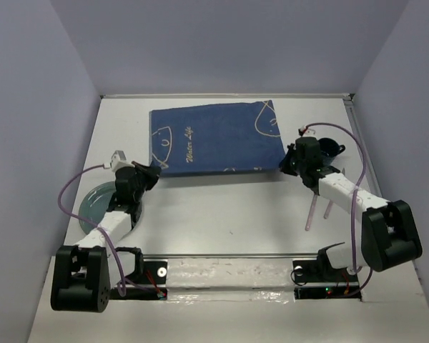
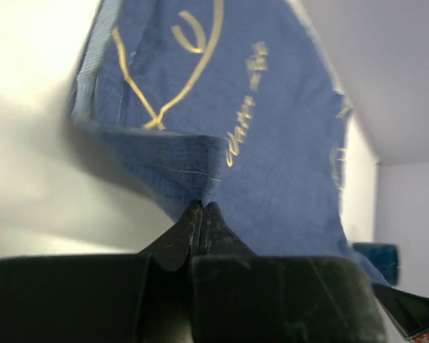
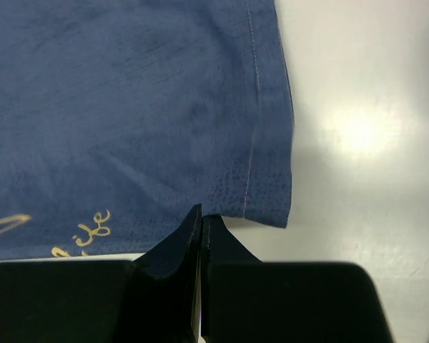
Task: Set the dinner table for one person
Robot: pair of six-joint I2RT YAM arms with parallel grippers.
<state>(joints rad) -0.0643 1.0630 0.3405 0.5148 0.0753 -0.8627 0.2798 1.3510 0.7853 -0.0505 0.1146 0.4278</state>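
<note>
The dark blue cloth (image 1: 218, 139) with light line drawings lies on the white dinner table (image 1: 229, 214), toward the back middle. My left gripper (image 1: 151, 175) is shut on the cloth's near left corner. In the left wrist view its jaws (image 2: 202, 207) pinch the cloth (image 2: 272, 143), which is lifted and creased there. My right gripper (image 1: 289, 166) is shut on the cloth's near right corner. In the right wrist view its jaws (image 3: 201, 214) pinch the cloth's near edge (image 3: 129, 114) close to the stitched hem.
A round greenish plate (image 1: 93, 204) lies at the left, partly under my left arm. A dark blue cup (image 1: 332, 148) stands behind my right wrist and also shows in the left wrist view (image 2: 377, 254). Two pink utensils (image 1: 312, 213) lie at the right under my right arm.
</note>
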